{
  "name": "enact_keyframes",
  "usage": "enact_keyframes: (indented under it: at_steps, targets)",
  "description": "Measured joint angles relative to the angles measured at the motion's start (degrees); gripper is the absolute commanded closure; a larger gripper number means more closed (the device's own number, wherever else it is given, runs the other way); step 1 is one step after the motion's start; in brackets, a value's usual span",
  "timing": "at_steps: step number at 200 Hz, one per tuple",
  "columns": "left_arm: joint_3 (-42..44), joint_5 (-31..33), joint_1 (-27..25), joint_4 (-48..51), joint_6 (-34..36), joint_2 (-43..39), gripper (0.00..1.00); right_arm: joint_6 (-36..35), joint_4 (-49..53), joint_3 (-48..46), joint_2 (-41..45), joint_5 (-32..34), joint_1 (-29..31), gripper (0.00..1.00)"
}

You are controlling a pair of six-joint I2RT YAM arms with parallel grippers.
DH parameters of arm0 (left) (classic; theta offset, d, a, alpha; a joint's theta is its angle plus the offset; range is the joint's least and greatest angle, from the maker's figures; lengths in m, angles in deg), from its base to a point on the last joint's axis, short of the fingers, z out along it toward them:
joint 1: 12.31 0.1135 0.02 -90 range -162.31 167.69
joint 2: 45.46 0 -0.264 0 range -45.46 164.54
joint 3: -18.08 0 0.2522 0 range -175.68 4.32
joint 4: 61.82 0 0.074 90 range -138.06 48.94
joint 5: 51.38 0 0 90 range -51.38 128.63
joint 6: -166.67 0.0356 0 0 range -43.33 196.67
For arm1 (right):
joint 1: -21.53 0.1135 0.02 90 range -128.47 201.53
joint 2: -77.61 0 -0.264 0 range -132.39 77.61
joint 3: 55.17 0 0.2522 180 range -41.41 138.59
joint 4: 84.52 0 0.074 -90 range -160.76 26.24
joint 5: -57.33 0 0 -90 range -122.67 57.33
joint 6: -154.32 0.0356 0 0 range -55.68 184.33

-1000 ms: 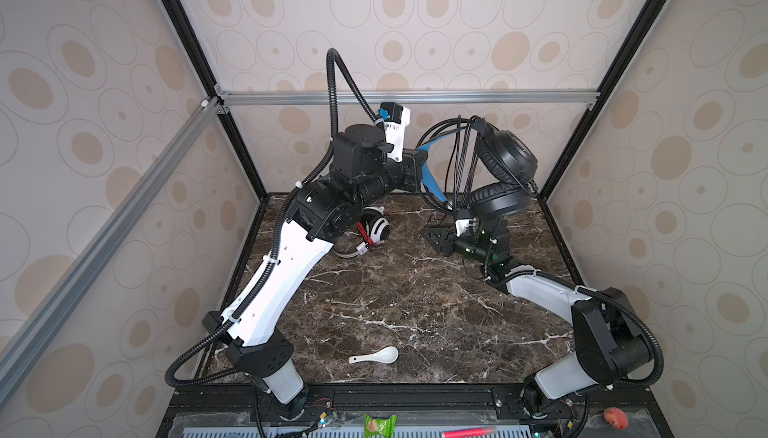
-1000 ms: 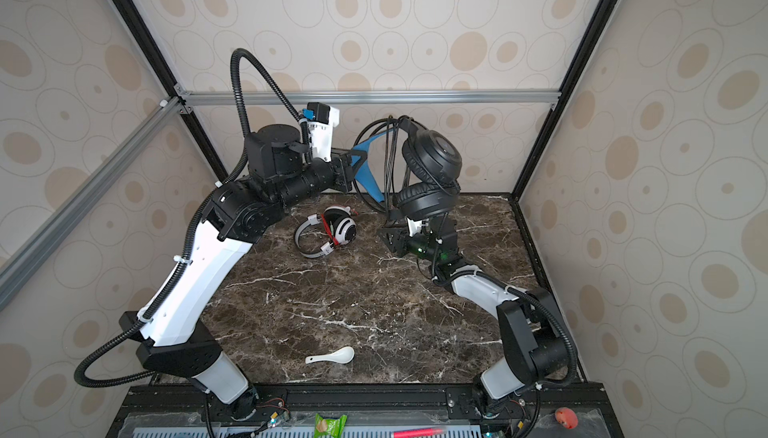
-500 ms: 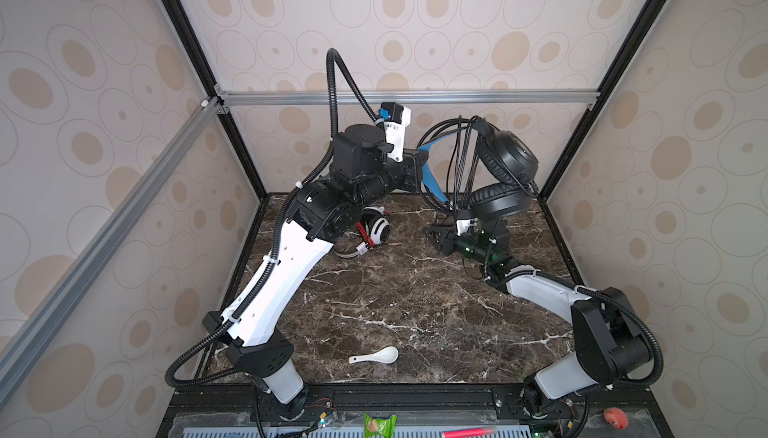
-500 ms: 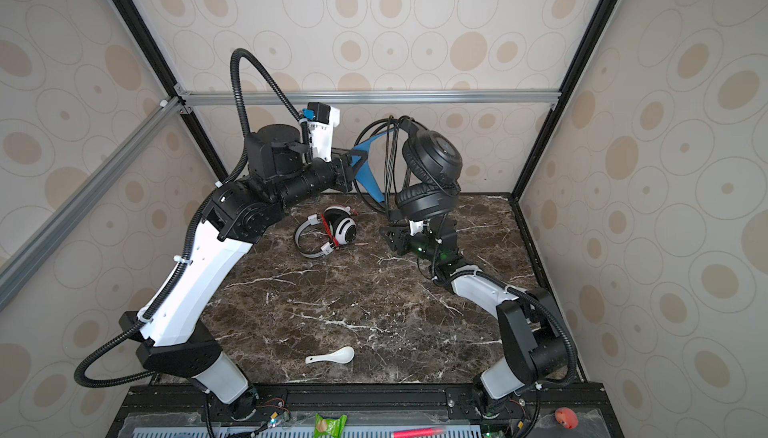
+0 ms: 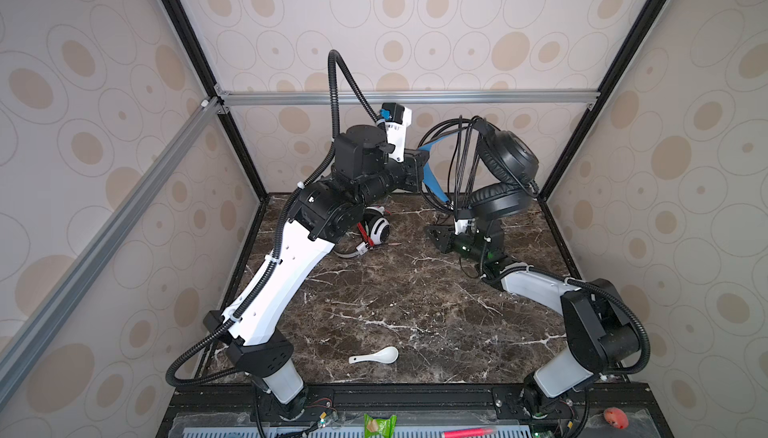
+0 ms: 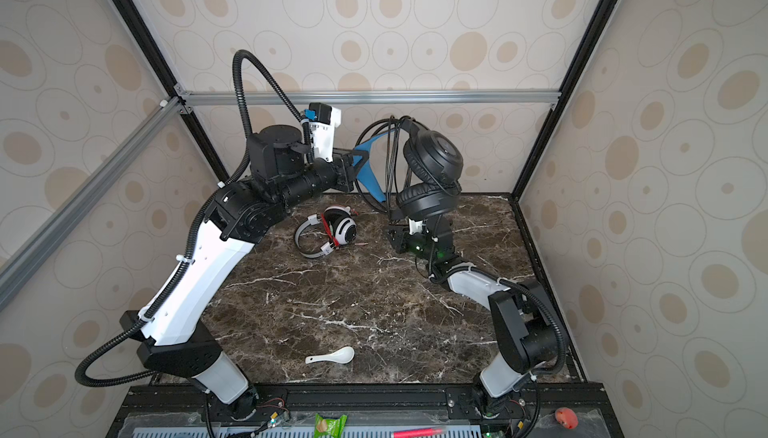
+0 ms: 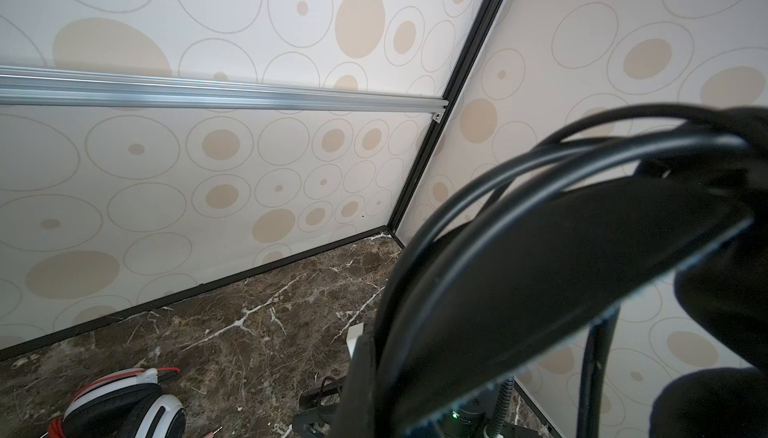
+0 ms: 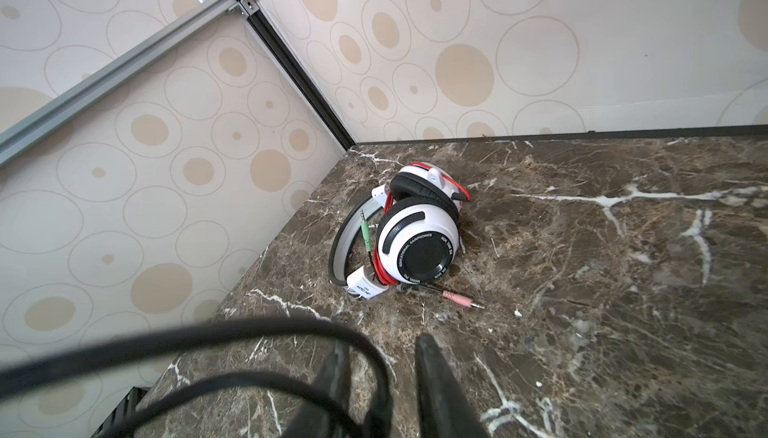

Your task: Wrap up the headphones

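Note:
My left gripper (image 5: 422, 166) (image 6: 351, 168) is raised above the back of the table, shut on the blue-lined band of the black headphones (image 5: 513, 157) (image 6: 434, 157). Their ear cups hang to the right, and the band (image 7: 540, 269) fills the lower right of the left wrist view. Loops of black cord (image 5: 459, 166) (image 6: 390, 166) drape over the band and drop to my right gripper (image 5: 436, 236) (image 6: 395, 238), low over the table. Its jaws (image 8: 380, 342) stand apart with the cord (image 8: 291, 328) running between them. The white headphones (image 5: 376, 228) (image 6: 343, 230) (image 8: 415, 244) lie at the back left, red cord wound round them.
A white spoon (image 5: 376, 356) (image 6: 332, 357) lies near the front edge of the marble table (image 5: 415, 303). Patterned walls and black frame posts close in the back and sides. A green packet (image 5: 376, 423) and a red ball (image 5: 615, 417) rest on the front rail.
My right gripper's jaws have narrowed around the black cord and shifted slightly. The left arm and the raised black headphones have stayed where they were.

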Motion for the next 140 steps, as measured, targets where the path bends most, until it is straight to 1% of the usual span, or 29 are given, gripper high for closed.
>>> enact_keyframes:
  at_steps: [9,19,34,69,108,140]
  targets:
    - [0.0,0.0,0.0,0.0,0.0,0.0,1.00,0.1,-0.2,0.1,0.0,0.3,0.0,0.72]
    - [0.0,0.0,0.0,-0.1,0.0,0.0,1.00,0.2,-0.3,0.3,0.0,0.5,0.0,0.75]
    - [0.0,0.0,0.0,-0.3,0.0,0.0,1.00,0.4,-0.4,0.5,0.0,0.7,0.0,0.84]
    - [0.0,0.1,0.0,-0.4,0.0,0.0,1.00,0.0,-0.2,0.9,-0.2,1.2,-0.1,1.00]
    - [0.0,1.0,0.1,-0.4,0.0,0.0,1.00,-1.2,1.5,0.6,0.1,1.5,-0.1,1.00]
    - [0.0,2.7,0.6,-0.3,0.0,0.0,1.00,-3.6,5.4,-2.5,3.9,2.2,0.0,1.00]
